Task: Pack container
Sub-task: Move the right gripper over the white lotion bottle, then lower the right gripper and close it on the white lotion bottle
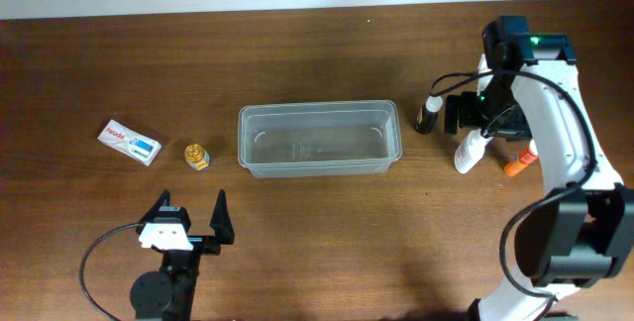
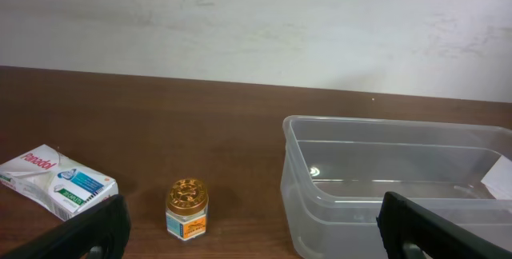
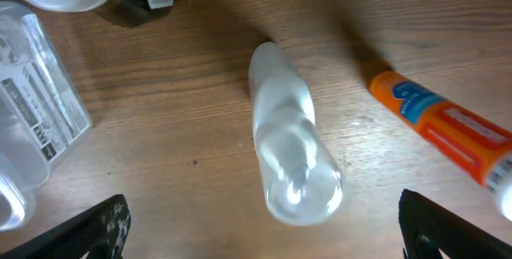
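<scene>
The clear plastic container (image 1: 317,139) stands empty at the table's middle; it also shows in the left wrist view (image 2: 400,181) and at the edge of the right wrist view (image 3: 36,107). My left gripper (image 1: 189,214) is open and empty near the front edge, facing a small gold-lidded jar (image 2: 186,208) and a white and blue box (image 2: 56,181). My right gripper (image 3: 272,239) is open above a white bottle (image 3: 290,151) standing on the table, not touching it. An orange tube (image 3: 444,127) stands beside the bottle.
A dark bottle with a white cap (image 1: 427,115) stands just right of the container. The jar (image 1: 197,156) and box (image 1: 130,141) sit left of the container. The white bottle (image 1: 470,150) and orange tube (image 1: 519,163) stand under the right arm.
</scene>
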You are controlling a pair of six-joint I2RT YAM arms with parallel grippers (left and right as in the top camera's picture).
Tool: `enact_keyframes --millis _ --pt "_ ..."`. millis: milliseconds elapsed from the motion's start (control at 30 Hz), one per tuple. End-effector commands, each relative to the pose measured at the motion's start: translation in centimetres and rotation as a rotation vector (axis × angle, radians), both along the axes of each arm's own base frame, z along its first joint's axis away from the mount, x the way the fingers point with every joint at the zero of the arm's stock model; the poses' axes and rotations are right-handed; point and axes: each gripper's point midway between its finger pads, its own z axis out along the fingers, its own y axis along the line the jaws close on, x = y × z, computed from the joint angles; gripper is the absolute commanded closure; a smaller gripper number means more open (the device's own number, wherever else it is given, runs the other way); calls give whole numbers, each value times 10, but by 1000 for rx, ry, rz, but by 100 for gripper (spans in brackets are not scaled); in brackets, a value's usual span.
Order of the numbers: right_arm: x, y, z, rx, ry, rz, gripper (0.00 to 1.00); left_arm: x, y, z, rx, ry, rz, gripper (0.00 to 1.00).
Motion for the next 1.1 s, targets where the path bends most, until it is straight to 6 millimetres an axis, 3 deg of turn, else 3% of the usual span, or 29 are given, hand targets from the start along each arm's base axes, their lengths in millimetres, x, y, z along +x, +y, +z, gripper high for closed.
enact_keyframes --millis 0,400,833,933,1033,1067 --pt "4 -3 -1 55 -6 -45 1 0 1 -1 16 -1 1 1" --pt "10 -4 -11 104 -29 -10 2 0 1 -1 16 -1 1 1" --pt "8 -4 -56 103 -30 -2 0 0 1 -1 16 -1 1 1" --pt "9 -4 -61 101 -38 -2 5 0 1 -1 16 -1 1 1" --pt "9 -5 -63 93 -40 -2 19 0 1 -1 16 -1 1 1" --pt "9 -6 -64 89 -42 -2 30 0 1 -1 16 -1 1 1"
